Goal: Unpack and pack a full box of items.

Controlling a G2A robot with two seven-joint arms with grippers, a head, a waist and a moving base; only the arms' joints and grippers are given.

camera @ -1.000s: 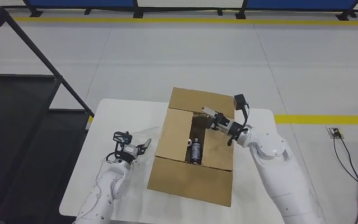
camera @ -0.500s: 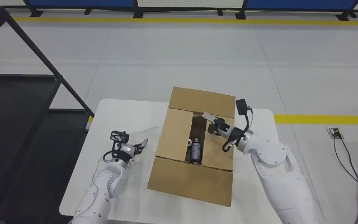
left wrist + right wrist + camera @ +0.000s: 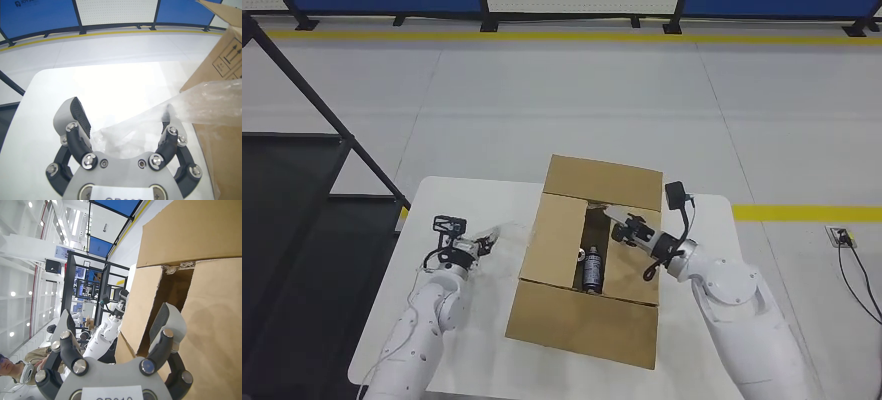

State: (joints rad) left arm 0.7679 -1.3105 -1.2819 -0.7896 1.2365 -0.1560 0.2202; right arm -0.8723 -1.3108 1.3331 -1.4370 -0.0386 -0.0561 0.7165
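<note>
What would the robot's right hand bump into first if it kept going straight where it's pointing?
Most likely the cardboard box. The open right hand aims at a top flap, though how far off it is is hard to judge.

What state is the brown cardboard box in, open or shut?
Open: flaps of the brown cardboard box stand apart, showing a dark bottle inside.

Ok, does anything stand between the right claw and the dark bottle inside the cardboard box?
Nothing visible does. The right claw hangs open over the gap between the flaps of the brown cardboard box, and the dark cylindrical bottle stands uncovered in that gap. The flap edges flank it closely.
</note>
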